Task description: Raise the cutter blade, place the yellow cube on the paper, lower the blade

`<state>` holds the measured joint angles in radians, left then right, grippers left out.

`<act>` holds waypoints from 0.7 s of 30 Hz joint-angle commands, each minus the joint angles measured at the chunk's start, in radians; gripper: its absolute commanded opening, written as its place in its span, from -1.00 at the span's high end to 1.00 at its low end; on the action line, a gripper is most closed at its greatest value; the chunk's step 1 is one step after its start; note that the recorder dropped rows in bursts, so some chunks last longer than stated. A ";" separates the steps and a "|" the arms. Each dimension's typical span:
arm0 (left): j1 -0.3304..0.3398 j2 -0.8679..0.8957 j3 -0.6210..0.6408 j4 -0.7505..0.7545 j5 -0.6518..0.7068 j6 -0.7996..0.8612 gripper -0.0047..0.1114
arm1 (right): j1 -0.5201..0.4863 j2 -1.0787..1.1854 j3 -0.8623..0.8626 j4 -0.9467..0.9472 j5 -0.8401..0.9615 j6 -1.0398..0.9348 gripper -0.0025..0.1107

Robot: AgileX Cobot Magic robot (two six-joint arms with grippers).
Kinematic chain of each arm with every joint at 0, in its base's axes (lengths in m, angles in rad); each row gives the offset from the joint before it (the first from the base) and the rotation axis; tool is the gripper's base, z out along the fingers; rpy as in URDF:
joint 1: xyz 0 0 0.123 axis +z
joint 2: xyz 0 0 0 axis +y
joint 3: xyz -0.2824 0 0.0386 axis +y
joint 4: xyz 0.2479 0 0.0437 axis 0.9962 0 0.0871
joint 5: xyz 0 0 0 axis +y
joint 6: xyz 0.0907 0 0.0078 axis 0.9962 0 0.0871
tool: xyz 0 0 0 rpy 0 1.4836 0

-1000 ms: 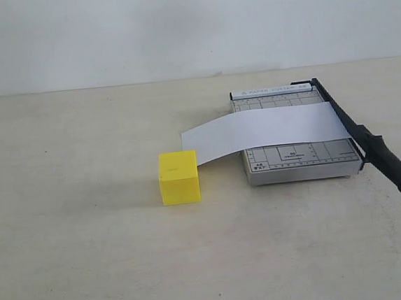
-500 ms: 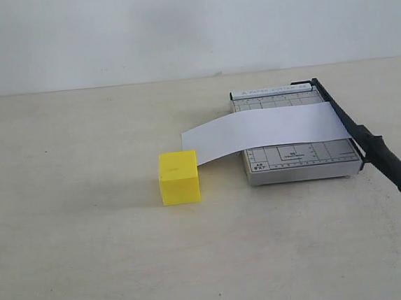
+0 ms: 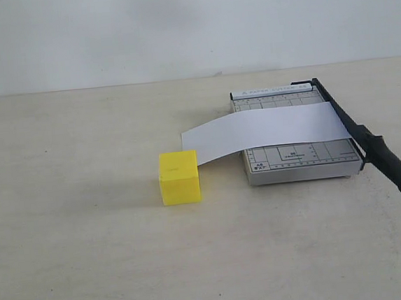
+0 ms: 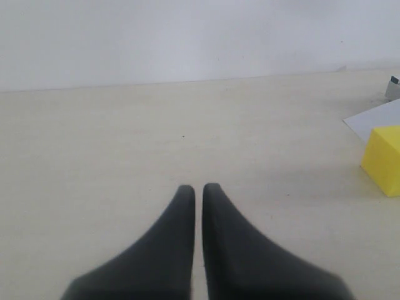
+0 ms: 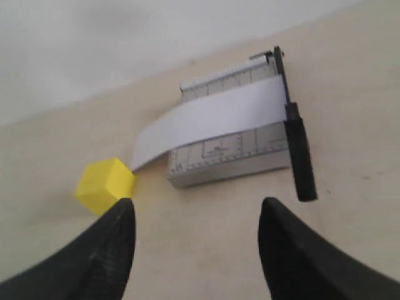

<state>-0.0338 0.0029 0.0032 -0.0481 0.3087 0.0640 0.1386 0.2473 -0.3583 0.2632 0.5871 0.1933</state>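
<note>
Left fingers [image 4: 181,215] clenched, holding nothing; open bench [image 3: 90,258] ahead of them. One cube [image 3: 179,177] well clear of them, just beside one paper [image 3: 265,130] at its free edge. Far edge meets one lowered blade [image 3: 369,146]. Right fingers [image 5: 112,247] released, spread.

The table [image 3: 69,260] lies open left and near; cube [image 3: 179,177] stands just left of trimmer [image 3: 301,158]; blade [image 3: 380,157] lies along its right edge.

Bright yellow cube [image 3: 179,177], plain white paper [image 3: 269,130], black cutter blade [image 3: 368,142] — grey trimmer base [image 3: 306,156] printed with a grid.
</note>
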 commanded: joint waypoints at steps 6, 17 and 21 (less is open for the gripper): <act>0.002 -0.003 -0.003 -0.008 -0.013 -0.010 0.84 | -0.002 0.517 -0.334 -0.263 0.385 -0.211 -0.04; 0.002 -0.003 -0.003 -0.008 -0.013 -0.010 0.84 | -0.002 1.046 -0.603 -0.263 0.379 -0.403 -0.04; 0.002 -0.003 -0.003 -0.008 -0.013 -0.010 0.84 | -0.002 1.142 -0.631 -0.269 0.323 -0.412 -0.04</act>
<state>-0.0338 0.0029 0.0032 -0.0481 0.3087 0.0640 0.1386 1.3449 -0.9716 0.0072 0.9479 -0.2036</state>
